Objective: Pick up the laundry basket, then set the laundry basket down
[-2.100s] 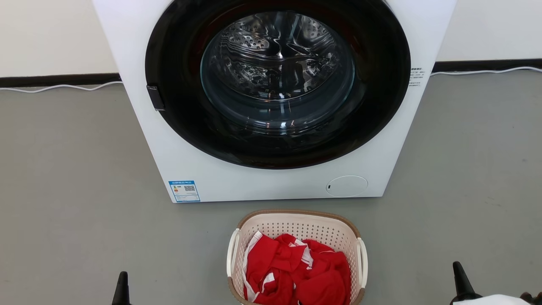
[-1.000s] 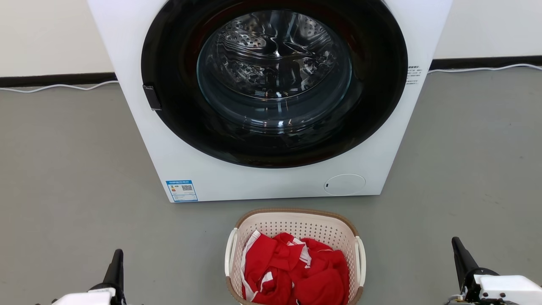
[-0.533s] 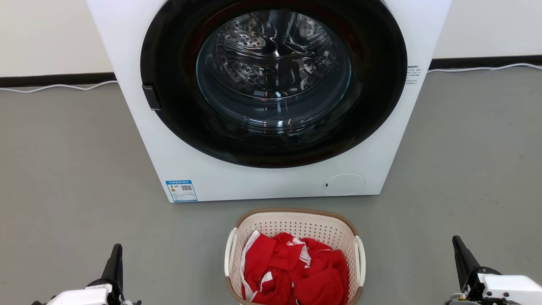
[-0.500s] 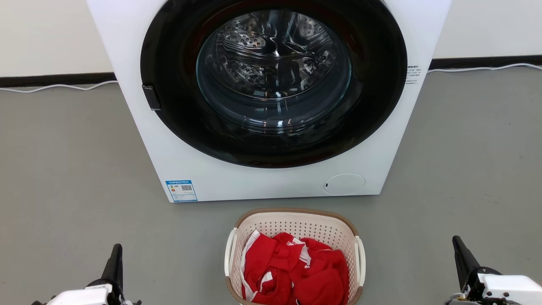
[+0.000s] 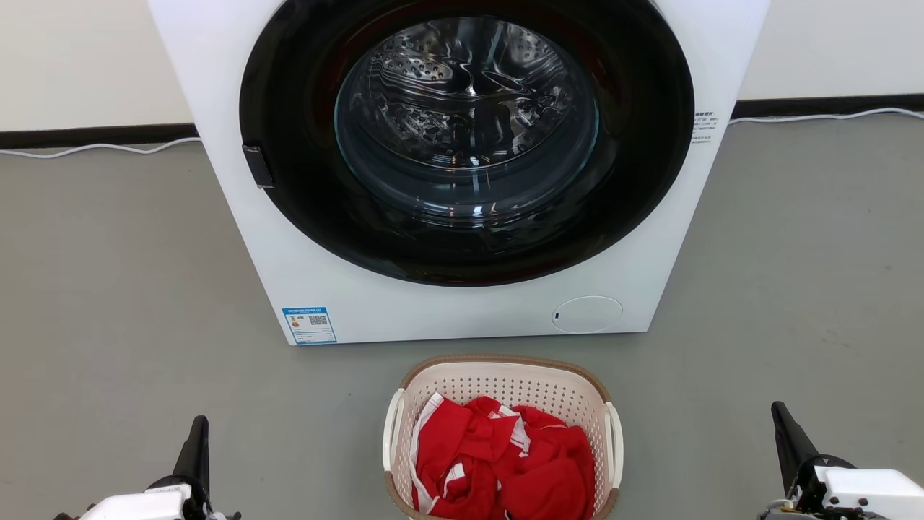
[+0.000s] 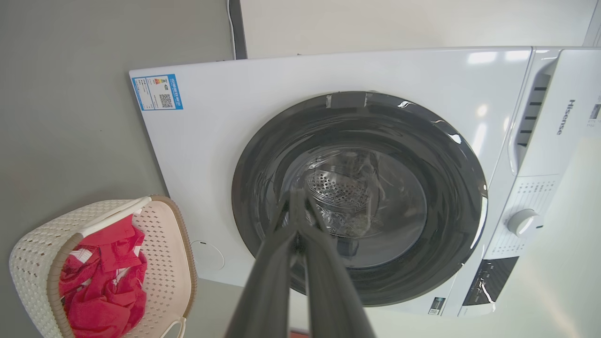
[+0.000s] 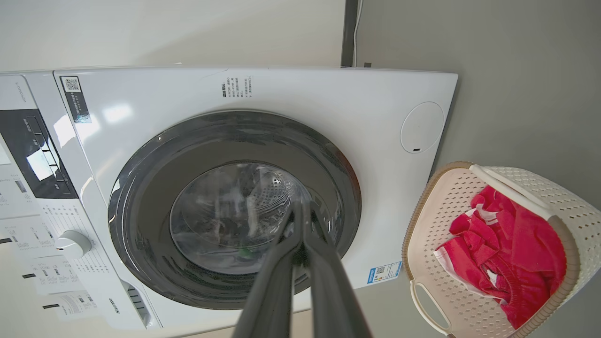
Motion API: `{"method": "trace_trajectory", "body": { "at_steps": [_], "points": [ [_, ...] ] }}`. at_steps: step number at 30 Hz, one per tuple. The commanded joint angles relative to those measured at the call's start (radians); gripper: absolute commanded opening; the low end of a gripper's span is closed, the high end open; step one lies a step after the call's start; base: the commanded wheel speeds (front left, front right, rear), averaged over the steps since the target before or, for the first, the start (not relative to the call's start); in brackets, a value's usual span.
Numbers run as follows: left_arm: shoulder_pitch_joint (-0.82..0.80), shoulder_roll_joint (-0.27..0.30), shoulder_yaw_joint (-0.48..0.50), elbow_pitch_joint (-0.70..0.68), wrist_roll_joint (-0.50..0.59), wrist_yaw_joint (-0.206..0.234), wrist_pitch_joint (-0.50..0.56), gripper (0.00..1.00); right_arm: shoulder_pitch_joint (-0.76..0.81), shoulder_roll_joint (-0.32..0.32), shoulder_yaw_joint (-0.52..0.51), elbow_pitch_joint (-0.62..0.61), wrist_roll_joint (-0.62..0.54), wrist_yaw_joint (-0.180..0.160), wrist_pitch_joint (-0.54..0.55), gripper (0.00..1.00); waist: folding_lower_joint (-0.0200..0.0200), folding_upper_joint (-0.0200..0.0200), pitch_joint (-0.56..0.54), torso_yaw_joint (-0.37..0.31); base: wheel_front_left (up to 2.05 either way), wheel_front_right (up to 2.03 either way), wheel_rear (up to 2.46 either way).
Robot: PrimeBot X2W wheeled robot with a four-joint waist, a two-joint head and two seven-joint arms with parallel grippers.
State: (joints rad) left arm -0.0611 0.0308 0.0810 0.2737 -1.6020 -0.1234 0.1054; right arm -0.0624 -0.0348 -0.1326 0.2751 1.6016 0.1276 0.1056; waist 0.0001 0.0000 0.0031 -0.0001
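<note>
Basket (image 5: 505, 386) is sitting on the floor (image 5: 144, 289) just in front of the washer (image 5: 303, 274), centred between my arms, with red clothes (image 5: 505, 462) lying in it. Left fingers (image 5: 196, 451) and right fingers (image 5: 788, 437) are hanging well apart from it, one on each side, both pressed closed and holding nothing. I'm judging it light, with plastic walls that are stiff but liable to flex, and a soft load. I'm favouring the white loop handles, left handle (image 5: 394, 430) and right handle (image 5: 615, 433), lifted evenly to avoid tipping.
</note>
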Motion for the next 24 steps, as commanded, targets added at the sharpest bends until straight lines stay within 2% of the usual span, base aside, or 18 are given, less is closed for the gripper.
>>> {"method": "trace_trajectory", "body": {
  "at_steps": [1, 24],
  "points": [
    [-0.047, 0.019, 0.033, -0.028, -0.007, -0.007, 0.008, 0.0, -0.046, -0.015, 0.019, -0.03, 0.007, 0.003, 0.007, 0.0, 0.0, 0.0, 0.0, 0.0, 0.0, 0.0, 0.0],
    [-0.047, 0.019, 0.033, -0.028, -0.007, -0.007, 0.008, 0.0, -0.046, -0.015, 0.019, -0.03, 0.007, 0.003, 0.007, 0.0, 0.0, 0.0, 0.0, 0.0, 0.0, 0.0, 0.0]
  ]
}}
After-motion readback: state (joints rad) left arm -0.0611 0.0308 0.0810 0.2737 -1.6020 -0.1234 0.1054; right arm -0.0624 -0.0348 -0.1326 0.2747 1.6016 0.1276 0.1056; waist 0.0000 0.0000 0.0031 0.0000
